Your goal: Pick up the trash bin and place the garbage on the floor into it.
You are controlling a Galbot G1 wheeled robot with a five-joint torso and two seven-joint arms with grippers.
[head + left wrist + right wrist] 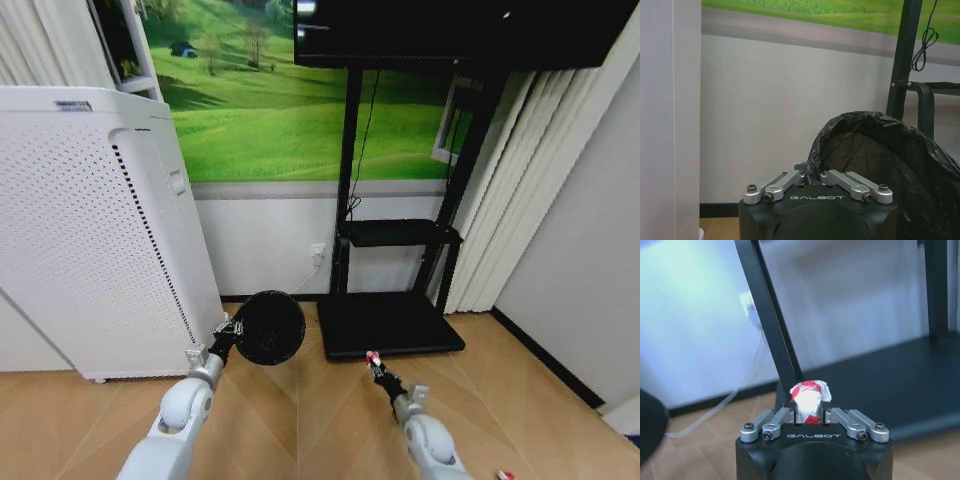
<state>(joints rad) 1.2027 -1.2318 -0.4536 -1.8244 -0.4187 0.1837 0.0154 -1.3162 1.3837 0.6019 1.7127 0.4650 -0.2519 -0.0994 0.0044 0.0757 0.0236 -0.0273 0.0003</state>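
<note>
The trash bin is held off the floor by the left claw, tipped so that its dark mouth is turned toward the head camera. It is lined with a black bag, and in the left wrist view the crinkled bag edge and the mesh wall of the trash bin are seen just beyond the left claw, whose fingers are clamped on the rim at its near side. The bin is held in front of the lower corner of a tall white perforated appliance, near the wall.

A white-and-red crumpled scrap of the garbage is pinched between the fingers of the right claw, which is raised above the wooden floor to the right of the bin and apart from it. In the right wrist view the scrap is seen gripped between the pads of the right claw, with the black base plate of a stand behind it.

A small red bit lies on the floor at the lower right of the head view.
</note>
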